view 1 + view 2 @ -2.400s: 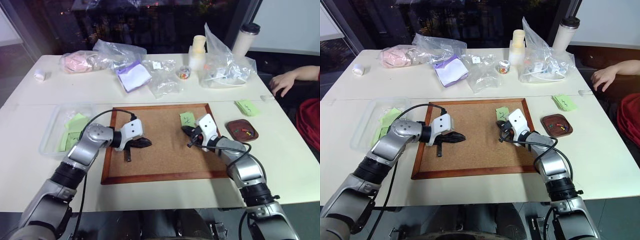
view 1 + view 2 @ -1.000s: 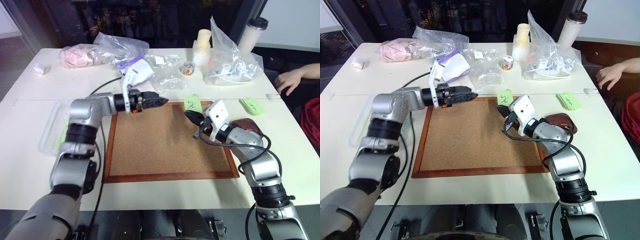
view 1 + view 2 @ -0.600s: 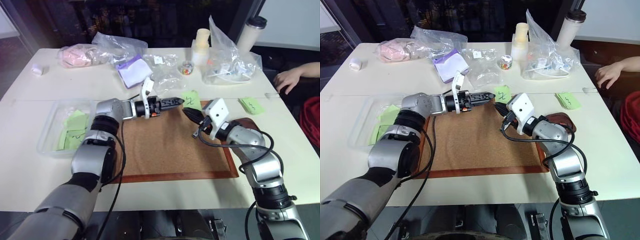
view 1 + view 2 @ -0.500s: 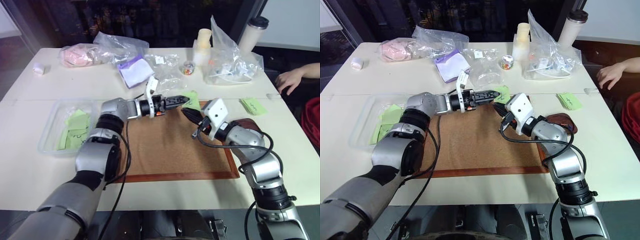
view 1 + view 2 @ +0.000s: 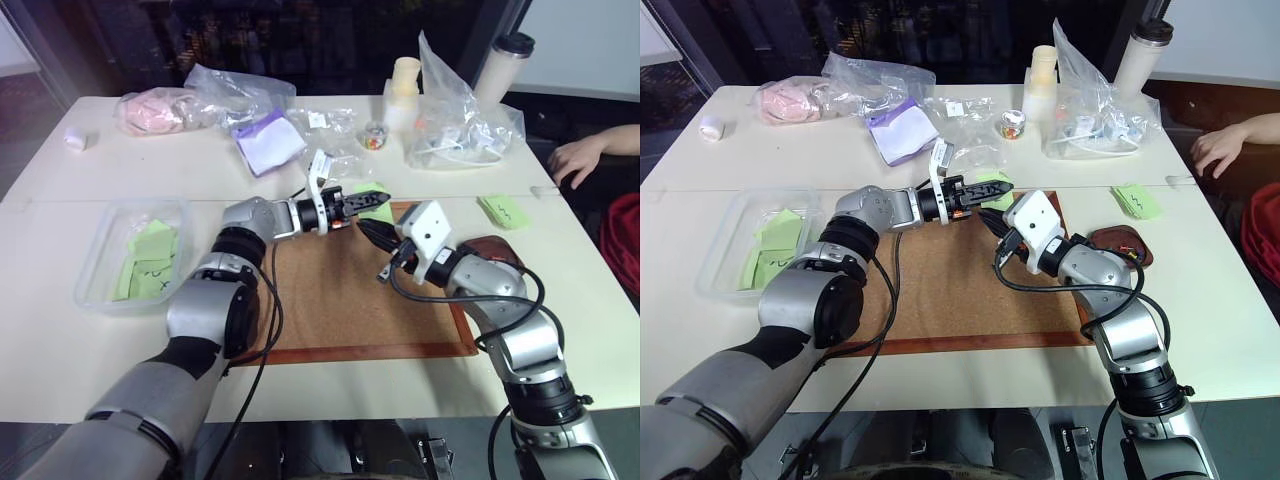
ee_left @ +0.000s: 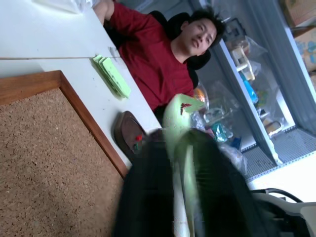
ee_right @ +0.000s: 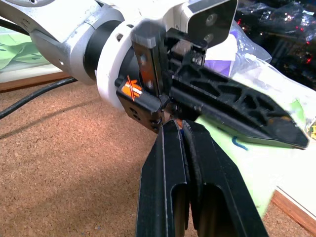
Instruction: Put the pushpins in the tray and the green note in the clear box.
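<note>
A: The left gripper (image 5: 368,201), fingers pinched on the light-green square paper note (image 6: 177,129) at the corkboard's (image 5: 330,300) far edge; right gripper (image 7: 181,129) closed, apparently still holding the note too.

B: Next, probably carrying it to the shallow transparent plastic box (image 5: 100,232).

Silver jointed arms, white wrist housings, black jaws, black cables

I count one corkboard (image 5: 340,290), one clear box (image 5: 100,262), one tray (image 5: 490,246) and two tall cups
</note>
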